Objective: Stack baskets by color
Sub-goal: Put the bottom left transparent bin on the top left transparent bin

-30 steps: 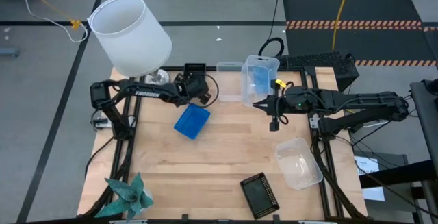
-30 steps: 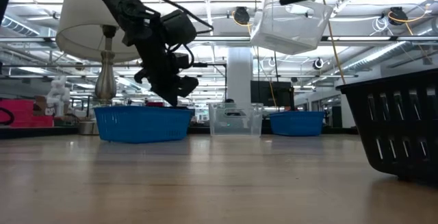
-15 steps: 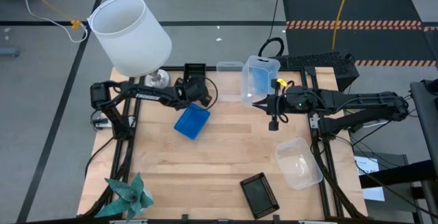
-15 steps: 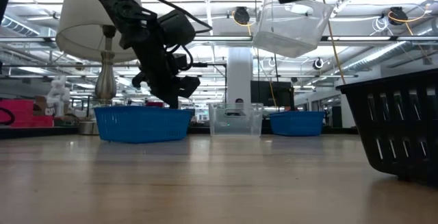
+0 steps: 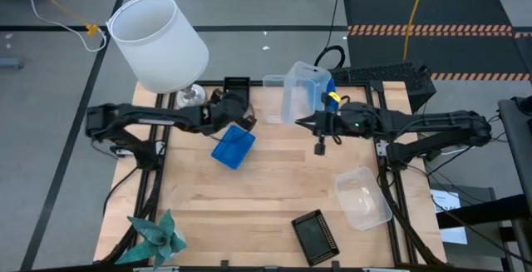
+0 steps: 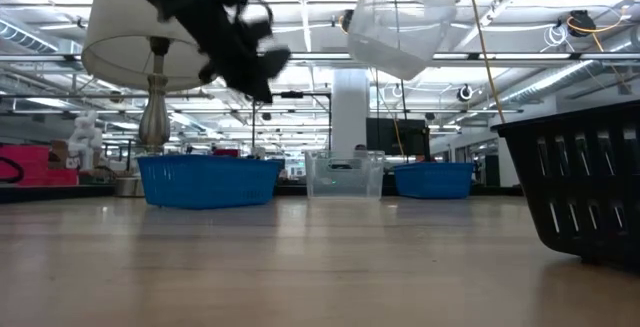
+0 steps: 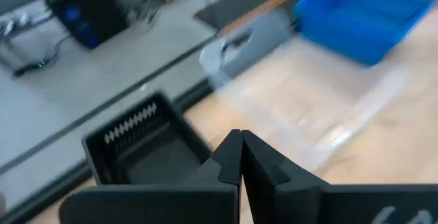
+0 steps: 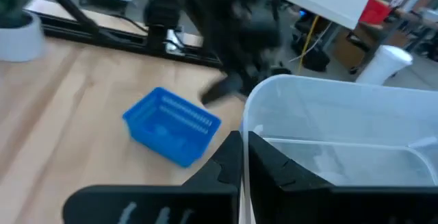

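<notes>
- Big white lampshade (image 5: 158,41) off the far left corner of the wooden table (image 5: 266,197), tilted, on a metal lamp stem (image 6: 153,102)
- Teal potted plant (image 5: 156,237) at the near left corner, standing on the table
- Black keyboard (image 5: 384,76) behind the far right edge
- Striped hazard mat (image 5: 428,24) on the floor beyond
- Yellow cord (image 5: 50,4) trailing across the floor at far left

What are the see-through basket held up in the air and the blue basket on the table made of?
The see-through basket held by the right tool looks like thin, glossy clear plastic: the table shows through its walls. The blue basket seems moulded opaque plastic with a slotted, grid-like bottom.
</notes>
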Tool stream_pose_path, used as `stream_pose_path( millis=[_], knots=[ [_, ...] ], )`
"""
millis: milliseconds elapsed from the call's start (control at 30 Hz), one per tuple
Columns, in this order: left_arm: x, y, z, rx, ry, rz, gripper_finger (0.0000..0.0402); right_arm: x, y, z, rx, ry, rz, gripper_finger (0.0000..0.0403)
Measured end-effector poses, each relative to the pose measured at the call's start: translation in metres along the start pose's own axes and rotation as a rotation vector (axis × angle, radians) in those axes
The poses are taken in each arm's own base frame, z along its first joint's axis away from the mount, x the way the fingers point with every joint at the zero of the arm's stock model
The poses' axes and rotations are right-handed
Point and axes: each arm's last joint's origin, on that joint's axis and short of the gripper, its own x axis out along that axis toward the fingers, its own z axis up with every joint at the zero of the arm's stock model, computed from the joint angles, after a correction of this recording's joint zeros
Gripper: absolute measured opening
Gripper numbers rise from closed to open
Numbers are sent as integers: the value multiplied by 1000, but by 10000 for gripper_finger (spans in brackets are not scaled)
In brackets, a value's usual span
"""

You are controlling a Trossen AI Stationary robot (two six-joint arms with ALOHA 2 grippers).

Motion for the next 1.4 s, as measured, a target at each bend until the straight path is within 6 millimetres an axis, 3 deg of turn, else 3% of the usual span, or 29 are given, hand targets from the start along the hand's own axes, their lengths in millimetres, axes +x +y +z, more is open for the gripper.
stream_pose_path(
  millis=[267,467,633,933,1167,1400],
  knots=[
    [-76,10,23,2,-123,-164,11,46,-24,23,-41,95,6,4],
    [-110,14,21,50,-139,-243,6,82,-45,37,-72,194,57,4],
    [-120,11,20,86,-160,-280,20,110,-64,30,-63,241,119,4],
    [-121,10,20,115,-164,-284,3,141,-92,-10,14,339,178,4],
    [-121,10,19,119,-162,-283,26,158,-96,-32,42,391,215,4],
    [-121,11,17,134,-146,-278,20,164,-95,-40,50,411,233,4]
  ],
)
